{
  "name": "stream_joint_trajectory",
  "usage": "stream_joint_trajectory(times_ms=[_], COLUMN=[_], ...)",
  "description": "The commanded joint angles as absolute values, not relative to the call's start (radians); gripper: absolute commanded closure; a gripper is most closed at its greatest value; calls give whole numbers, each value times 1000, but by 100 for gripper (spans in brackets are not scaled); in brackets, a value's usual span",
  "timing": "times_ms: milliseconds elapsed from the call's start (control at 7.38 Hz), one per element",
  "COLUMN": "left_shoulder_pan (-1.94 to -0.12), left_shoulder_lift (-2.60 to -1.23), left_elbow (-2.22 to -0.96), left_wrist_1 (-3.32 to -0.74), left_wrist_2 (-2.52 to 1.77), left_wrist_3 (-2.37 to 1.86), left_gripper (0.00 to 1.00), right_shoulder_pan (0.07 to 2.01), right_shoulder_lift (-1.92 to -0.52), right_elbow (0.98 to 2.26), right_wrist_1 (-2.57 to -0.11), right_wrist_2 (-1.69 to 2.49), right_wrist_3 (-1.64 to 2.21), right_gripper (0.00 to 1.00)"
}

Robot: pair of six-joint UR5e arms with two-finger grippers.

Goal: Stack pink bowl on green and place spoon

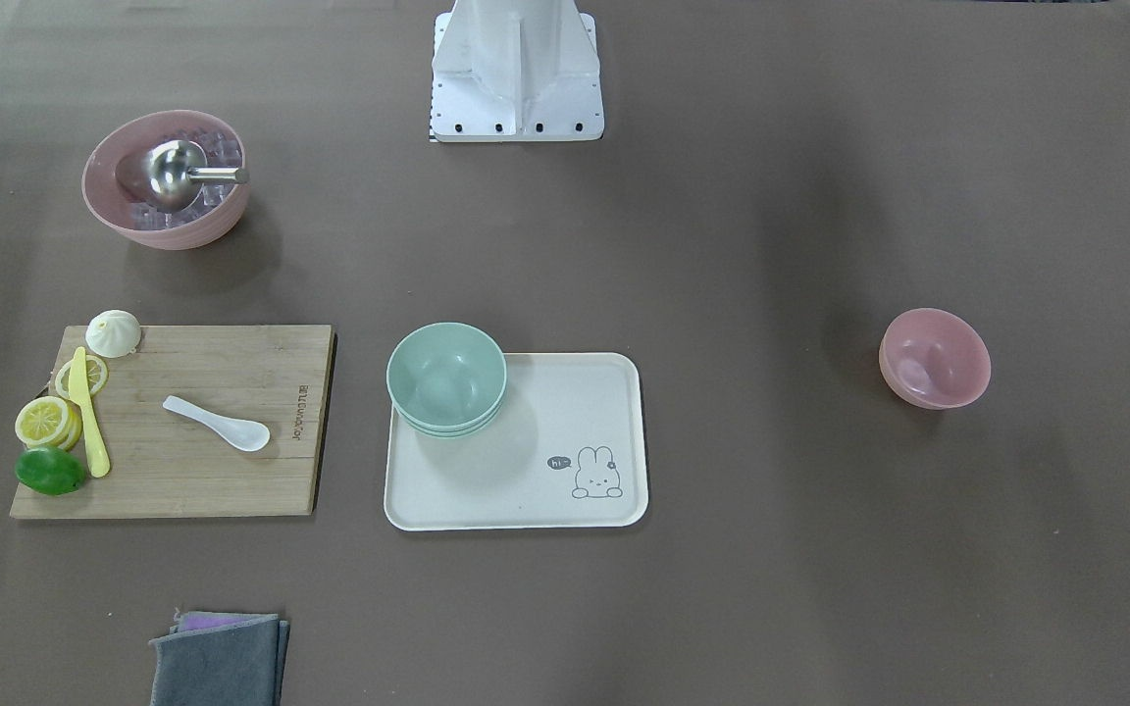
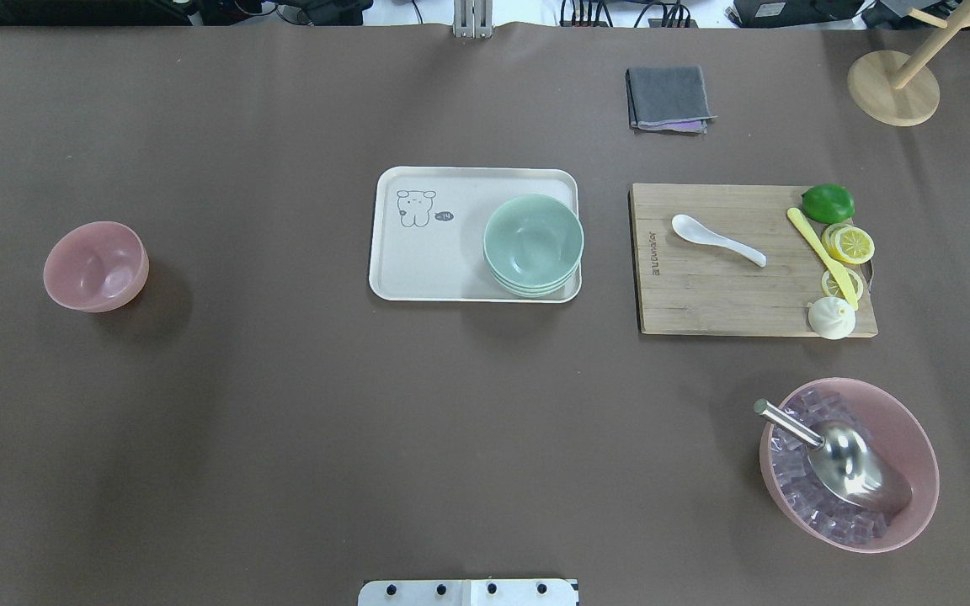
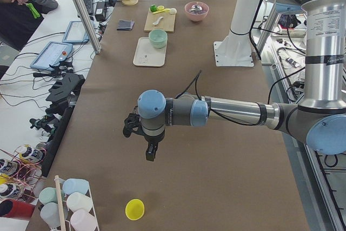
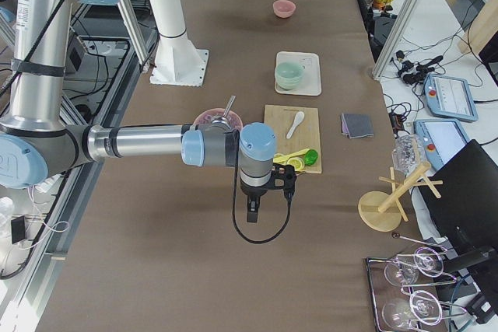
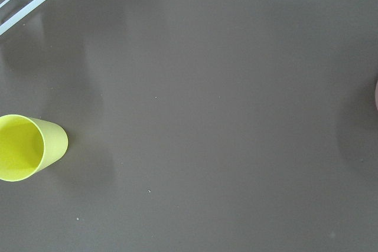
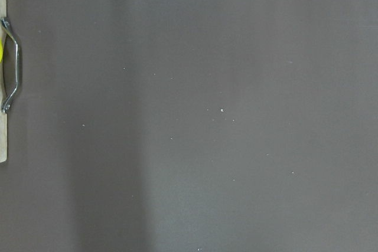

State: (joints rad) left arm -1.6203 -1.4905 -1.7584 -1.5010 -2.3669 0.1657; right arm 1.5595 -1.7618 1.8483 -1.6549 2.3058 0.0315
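Pink bowl (image 2: 96, 266) sat near the counter's (image 2: 283, 438) left edge, well apart from the mid-counter green bowls (image 2: 533, 244), so the left end effector (image 3: 150, 154) over that edge was nearer; spoon (image 2: 718, 240) lay roughly lengthwise toward the right edge; couldn't tell if the left or the right end effector (image 4: 252, 211) was clenched.

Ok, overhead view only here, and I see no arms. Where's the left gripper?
Observer: Left gripper hangs over the table at its left end, outside your frame, near a yellow cup.
Operator: And the right one?
Observer: Right gripper hangs over the table past the board, toward the right end. Open or shut, I can't tell for either.
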Motion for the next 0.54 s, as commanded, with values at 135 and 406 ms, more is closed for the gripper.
stream_joint_trajectory(times_ms=[135, 406], left_shoulder_pan=[-1618, -1618], left_shoulder_lift=[-1503, -1558], left_elbow=[-1764, -1775], left_wrist_1=[-1506, -1511], left_wrist_2=[-2365, -2368], left_wrist_3=[167, 176], left_gripper=[1, 1], right_shoulder_pan=[1559, 1559], right_shoulder_lift=[-1758, -1756], right_elbow=[1848, 1856], right_wrist_1=[-1652, -1611], right_wrist_2=[2307, 2309], right_wrist_3=[31, 32], right_gripper=[0, 0])
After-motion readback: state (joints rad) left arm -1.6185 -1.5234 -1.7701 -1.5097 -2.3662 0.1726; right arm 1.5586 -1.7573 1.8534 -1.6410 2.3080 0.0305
